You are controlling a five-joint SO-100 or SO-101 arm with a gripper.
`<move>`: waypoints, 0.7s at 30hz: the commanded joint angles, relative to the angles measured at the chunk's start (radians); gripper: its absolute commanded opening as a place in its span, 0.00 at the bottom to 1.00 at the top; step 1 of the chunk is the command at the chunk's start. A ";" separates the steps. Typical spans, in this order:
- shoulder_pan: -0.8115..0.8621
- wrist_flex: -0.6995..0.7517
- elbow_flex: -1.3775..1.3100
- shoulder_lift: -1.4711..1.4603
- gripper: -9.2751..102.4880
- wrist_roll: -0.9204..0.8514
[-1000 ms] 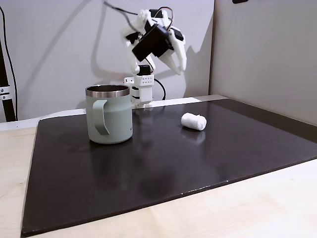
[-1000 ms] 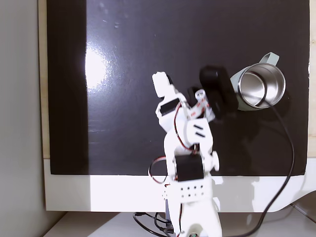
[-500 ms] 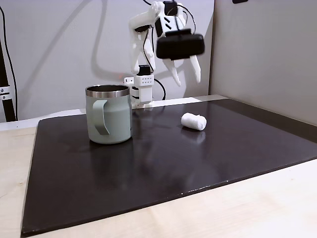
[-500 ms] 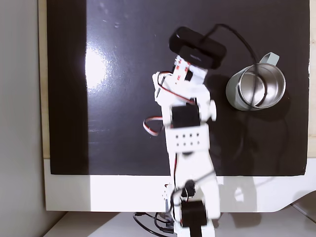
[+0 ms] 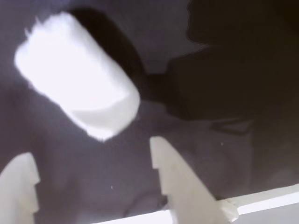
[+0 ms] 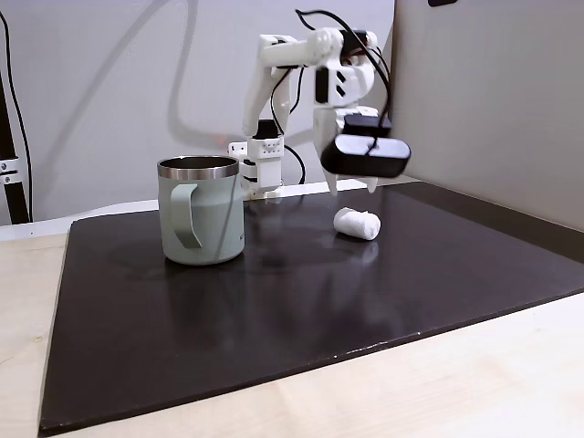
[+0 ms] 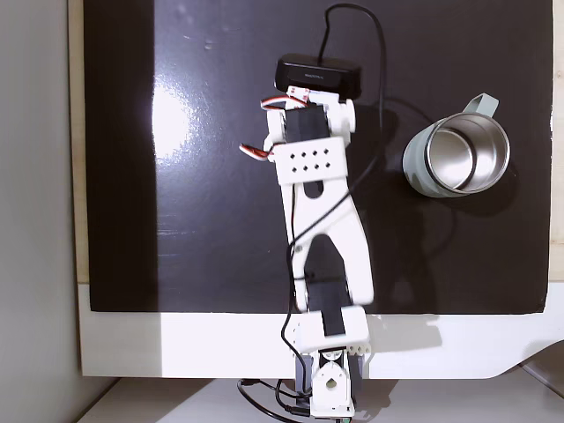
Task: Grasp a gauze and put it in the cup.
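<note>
White gauze (image 6: 357, 224) lies on the dark mat (image 6: 274, 301), well right of the green cup (image 6: 202, 212) in a fixed view. Above it hangs the gripper (image 5: 93, 163), fingers apart (roll just beyond the tips, untouched).

Gauze (image 6: 356, 223) on the mat (image 6: 274, 310), right of the cup (image 6: 202, 211), below the hand (image 6: 351, 187).
</note>
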 commanded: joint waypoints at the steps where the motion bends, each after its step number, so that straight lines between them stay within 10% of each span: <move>1: -0.008 0.012 -0.132 -0.051 0.33 -0.005; 21: -0.005 -0.067 -0.147 -0.288 0.27 0.000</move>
